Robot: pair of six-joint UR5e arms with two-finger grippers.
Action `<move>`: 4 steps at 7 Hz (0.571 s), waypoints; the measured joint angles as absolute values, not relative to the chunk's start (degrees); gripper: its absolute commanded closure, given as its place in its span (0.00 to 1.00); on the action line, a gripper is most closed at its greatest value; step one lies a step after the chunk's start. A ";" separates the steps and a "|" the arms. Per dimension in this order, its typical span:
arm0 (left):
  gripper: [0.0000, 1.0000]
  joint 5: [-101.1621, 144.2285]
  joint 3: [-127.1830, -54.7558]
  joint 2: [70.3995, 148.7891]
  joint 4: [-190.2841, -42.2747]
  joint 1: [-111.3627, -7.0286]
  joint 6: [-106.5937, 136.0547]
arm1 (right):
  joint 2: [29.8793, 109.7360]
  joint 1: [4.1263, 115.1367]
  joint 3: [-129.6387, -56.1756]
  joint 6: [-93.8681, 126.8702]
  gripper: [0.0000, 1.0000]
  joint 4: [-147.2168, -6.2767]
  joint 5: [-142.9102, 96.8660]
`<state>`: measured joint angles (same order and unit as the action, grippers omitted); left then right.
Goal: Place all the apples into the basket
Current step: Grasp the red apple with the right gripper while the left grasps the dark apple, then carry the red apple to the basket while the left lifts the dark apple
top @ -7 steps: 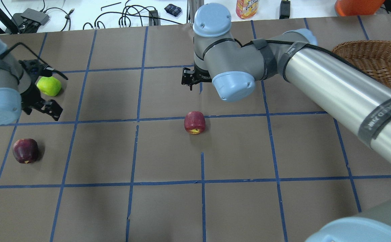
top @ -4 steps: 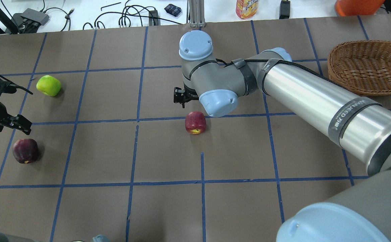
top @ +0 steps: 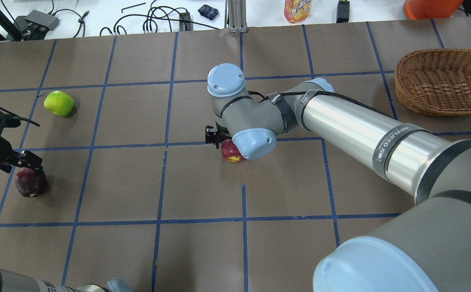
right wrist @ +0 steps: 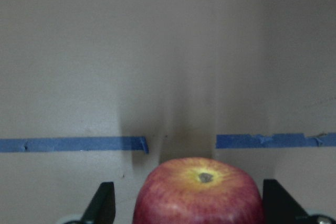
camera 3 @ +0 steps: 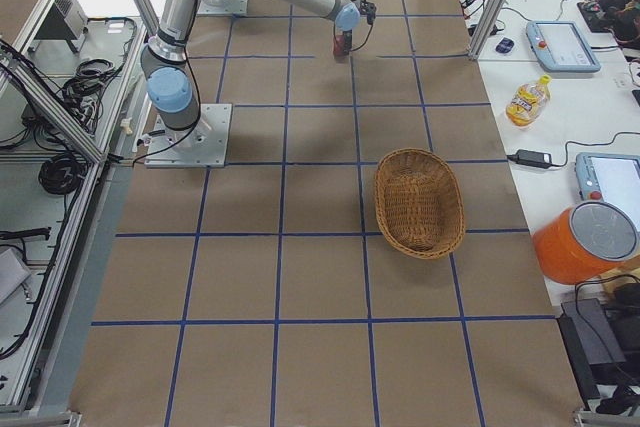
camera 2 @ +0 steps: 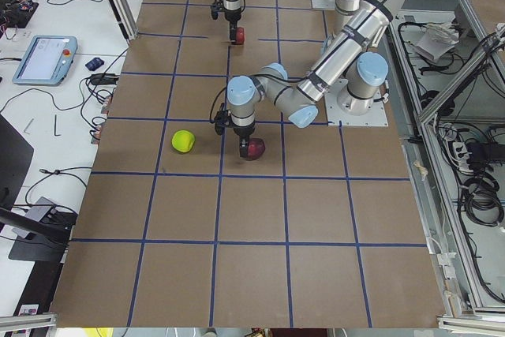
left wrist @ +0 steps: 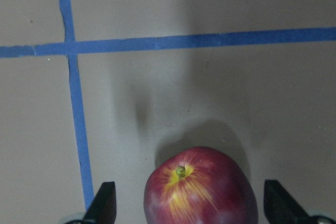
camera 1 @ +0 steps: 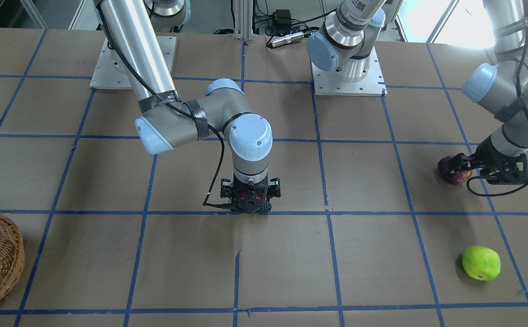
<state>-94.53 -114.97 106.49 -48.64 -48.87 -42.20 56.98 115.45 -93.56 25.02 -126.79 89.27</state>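
APPLES AWAIT THE PINCH: Both arms stand at the grasping step. The right gripper [right wrist: 191, 205] straddles a red apple with a yellowish patch [right wrist: 202, 190] in the middle of the brown, blue-taped table [top: 203, 243]. Its black fingers [right wrist: 105, 203] are spread wide, with a gap on only one side of the fruit. The left gripper [left wrist: 190, 205], equally spread, brackets a dark maroon-purple apple [left wrist: 199, 190] near the table's left end. A bright lime-green apple [top: 58, 103] lies apart from both, and the round light-brown wicker basket [top: 434, 99] in the far right corner holds no fruit. The next move appears to call for each pair of fingers to close squarely on its roll-prone apple, then lift. From overhead, the right wrist hides part of the red apple. Both wrist views show the fingertips, but how low they reach is unclear.
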 measured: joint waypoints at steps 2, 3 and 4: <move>0.44 -94.38 -117.18 106.48 -47.03 -48.33 -41.94 | 57.20 115.86 -94.29 23.81 0.48 -126.93 91.19; 0.89 -94.42 -118.07 106.49 -45.65 -47.97 -42.26 | 57.50 115.88 -95.01 23.06 0.56 -127.29 92.64; 1.00 -94.35 -118.59 106.28 -45.14 -47.66 -42.84 | 57.87 115.72 -95.18 21.98 0.59 -127.53 93.35</move>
